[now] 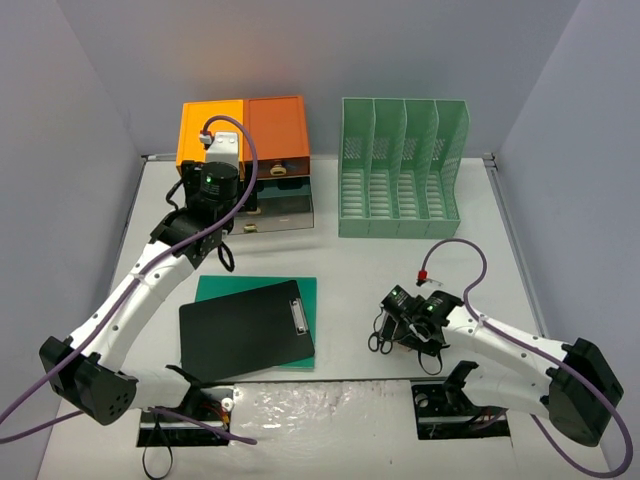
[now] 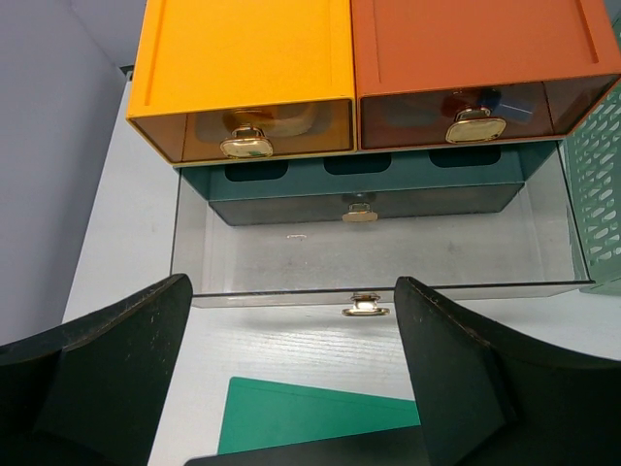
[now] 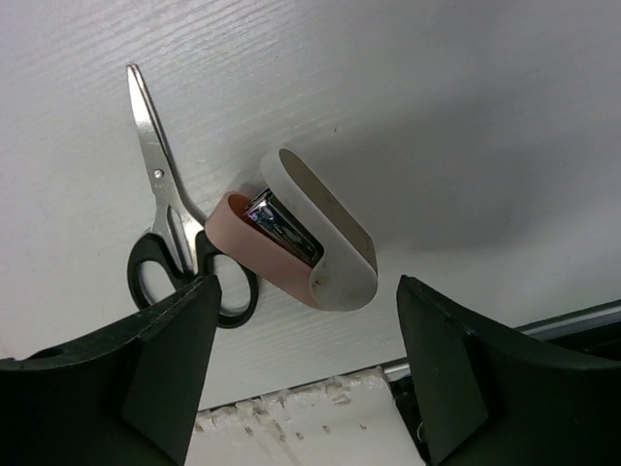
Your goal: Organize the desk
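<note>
At the near edge of the desk (image 1: 400, 270), a white tabletop walled in grey-lilac, the right gripper (image 3: 306, 291) hangs low over the surface on the right side. Its jaws stand well apart and have hold of nothing. In the right wrist view a pink and white stapler (image 3: 325, 228) lies on the desk in the gap between the two black fingers (image 3: 165, 359), touched by neither. A pair of black-handled scissors (image 3: 160, 180) lies just beside the stapler, its handles touching the pink base and its blades closed. To the left, level with these, a black clipboard (image 1: 245, 330) rests on top of a green mat (image 1: 240, 287), whose far and right edges show from under it. Farther back on the left, the left gripper (image 2: 291, 286) hovers above the desk with its jaws spread wide, and it too holds nothing. It faces the orange-topped drawer unit (image 1: 265, 130), whose clear bottom drawer (image 2: 378, 257) is pulled out toward it, with nothing visible inside. At the far wall, right of the drawers, stands a green slotted file rack (image 1: 400, 170).
</note>
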